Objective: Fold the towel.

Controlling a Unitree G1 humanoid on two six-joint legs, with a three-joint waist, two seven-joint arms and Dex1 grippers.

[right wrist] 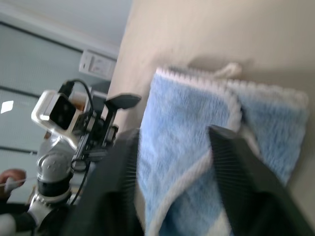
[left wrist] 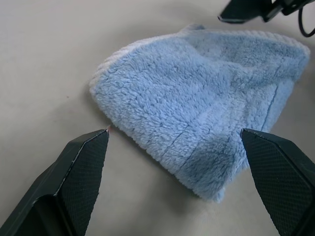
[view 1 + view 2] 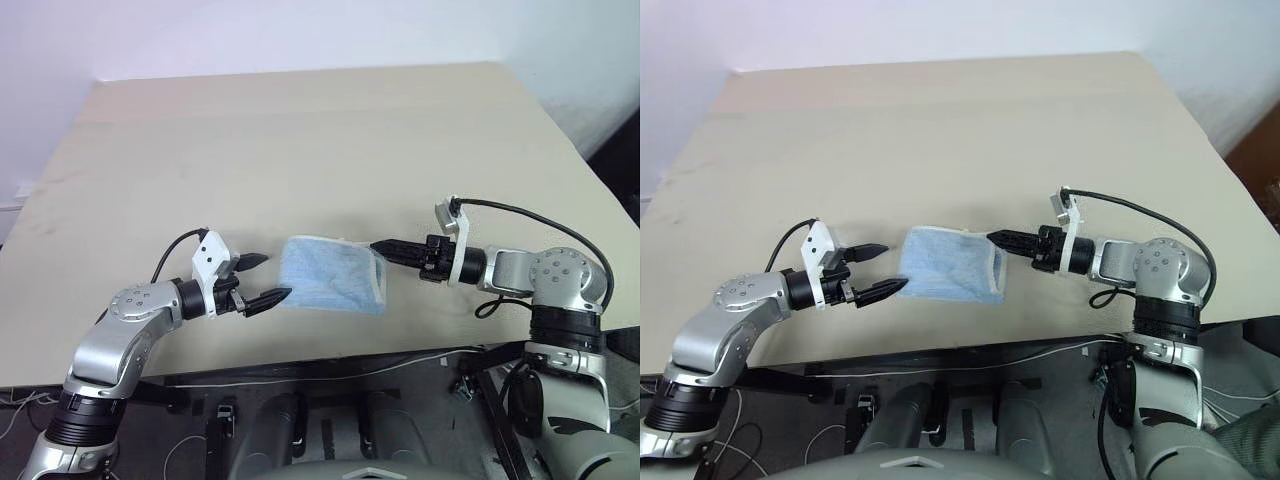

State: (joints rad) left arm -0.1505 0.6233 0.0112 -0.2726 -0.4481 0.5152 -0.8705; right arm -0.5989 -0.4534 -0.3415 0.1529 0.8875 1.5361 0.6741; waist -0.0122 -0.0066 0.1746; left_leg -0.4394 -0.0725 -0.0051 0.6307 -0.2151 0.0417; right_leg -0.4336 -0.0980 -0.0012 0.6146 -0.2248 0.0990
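worktop (image 3: 300,130): beige, carries the towel near its front edge | towel (image 3: 330,275): light blue, folded over, lying flat between both arms; right wrist view shows its white edging and loop tag | left pincer (image 3: 262,280): spread wide, nearly level, tips just beside the towel | right pincer (image 3: 382,247): parted in its wrist view, nothing gripped, at the towel's opposite edge

Left pincer (image 3: 260,279) gapes wide, right pincer (image 3: 381,247) parted, both arms angled inward

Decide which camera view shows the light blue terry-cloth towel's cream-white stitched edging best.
The right wrist view: the light blue terry-cloth towel lies close, its edging crossing the folded layers. The eye views show it small; the left wrist view shows mostly pile.
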